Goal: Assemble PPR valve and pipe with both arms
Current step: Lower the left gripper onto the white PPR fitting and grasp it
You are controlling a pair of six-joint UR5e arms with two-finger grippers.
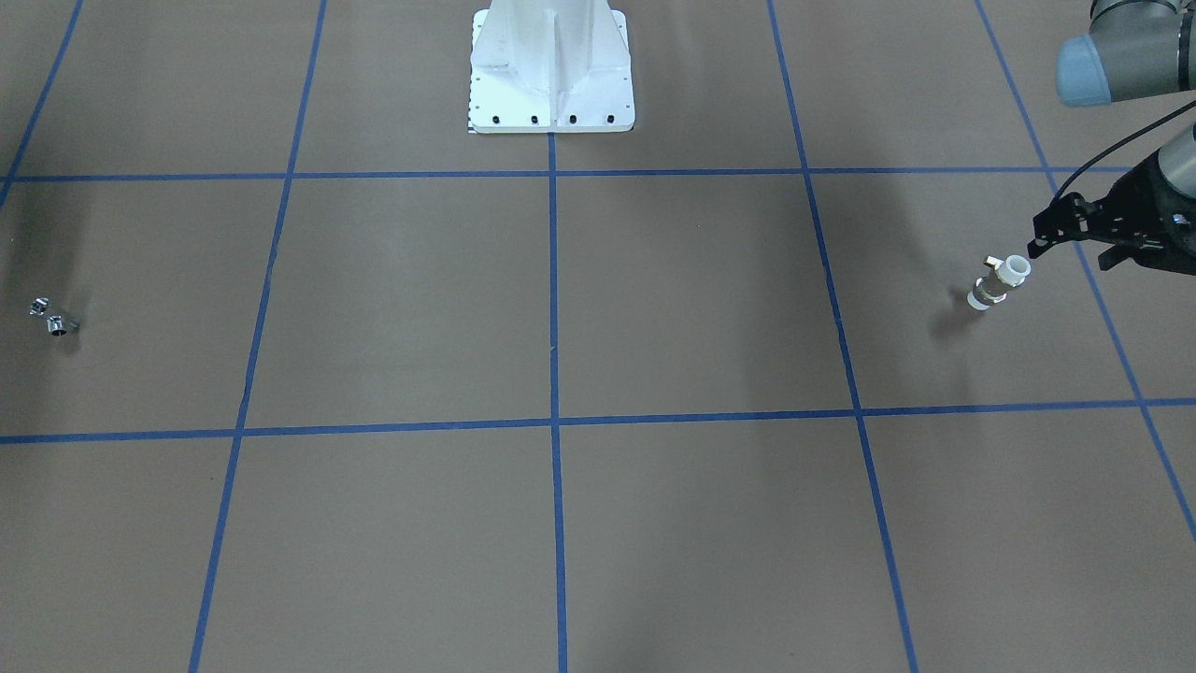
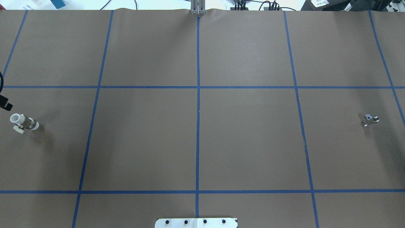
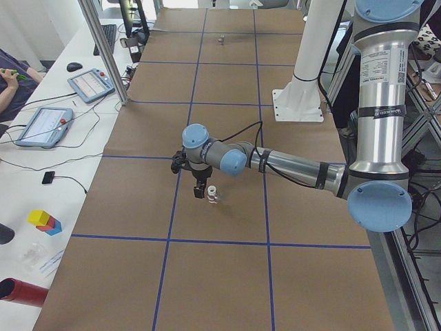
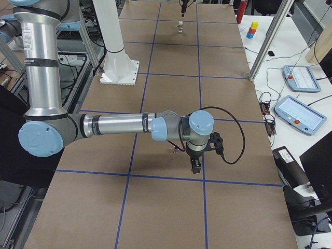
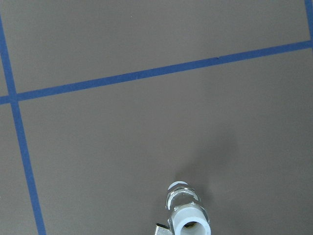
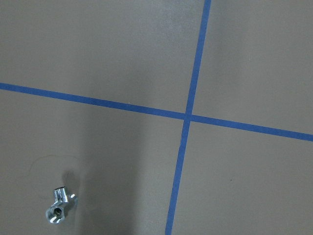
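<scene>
While both parts sit well apart at opposite ends of the brown worktop (image 2: 246, 139), the left end effector (image 1: 1039, 236) hovers just beside the PPR valve (image 1: 1000, 282), its fingers looking spread and pinching nothing. The valve appears to stand on end near the robot's left edge of the worktop, open white mouth up, small lever jutting from its side. The pipe (image 2: 370, 119), a tiny chrome fitting, lies on the far right side, with the right end effector (image 4: 196, 165) poised near it. That one shows only in the side view, so I cannot tell whether its fingers are apart or together.

Judged by looks, the valve should be light and rigid: hard plastic ends with metal bands round the middle. Its round, smooth body could twist between flat pads, and standing on so small a base it would likely tip at a nudge. The safest hold seems to be square across the banded middle, clear of the lever, leaving the open end free for mating.

The pipe is probably dense for its size, stiff and slick, with little surface to catch. A centred pinch across its body, away from the open end to be joined, looks best. An off-centre squeeze might shoot it out sideways.
</scene>
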